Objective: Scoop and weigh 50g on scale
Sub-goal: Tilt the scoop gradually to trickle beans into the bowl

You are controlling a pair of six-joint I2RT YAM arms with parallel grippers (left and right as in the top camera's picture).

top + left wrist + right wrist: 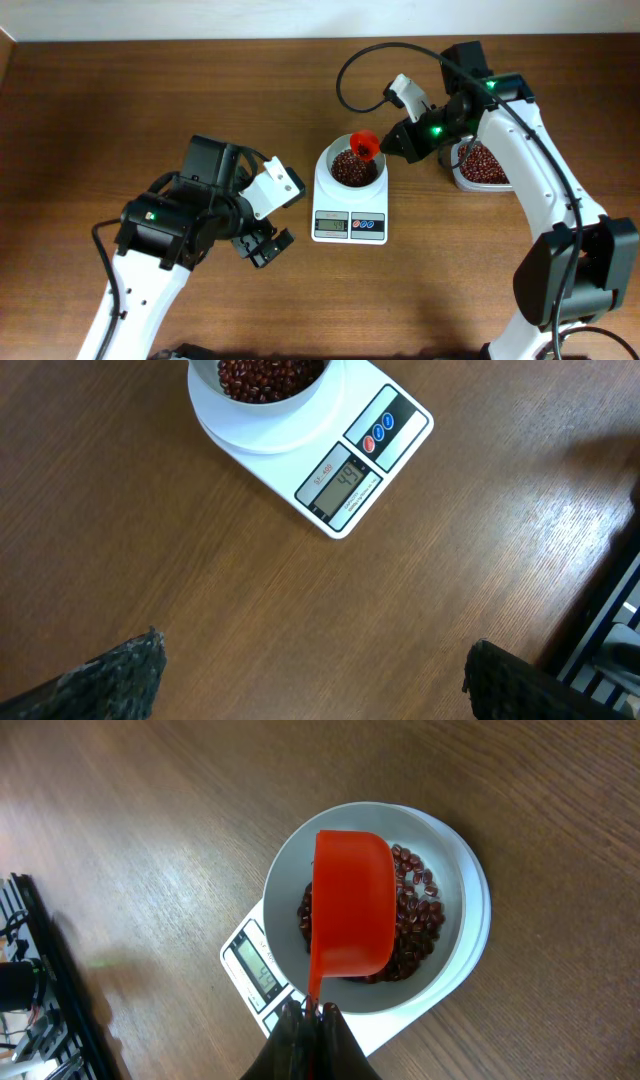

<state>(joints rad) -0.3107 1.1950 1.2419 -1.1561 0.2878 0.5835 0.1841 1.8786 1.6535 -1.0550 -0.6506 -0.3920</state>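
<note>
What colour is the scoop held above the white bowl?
The scoop is bright orange-red; the right wrist view shows it best.

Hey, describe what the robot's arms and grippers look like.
Left arm and right arm share white tubular links, black joint housings and small green lights. A black cable loops off the right arm. Left gripper and right gripper are black, each with a white camera block behind it.

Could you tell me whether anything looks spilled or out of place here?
Nothing stands out: the beans sit inside the white bowl on the scale, none lie loose on the table, and the right gripper holds the red scoop over it.
</note>
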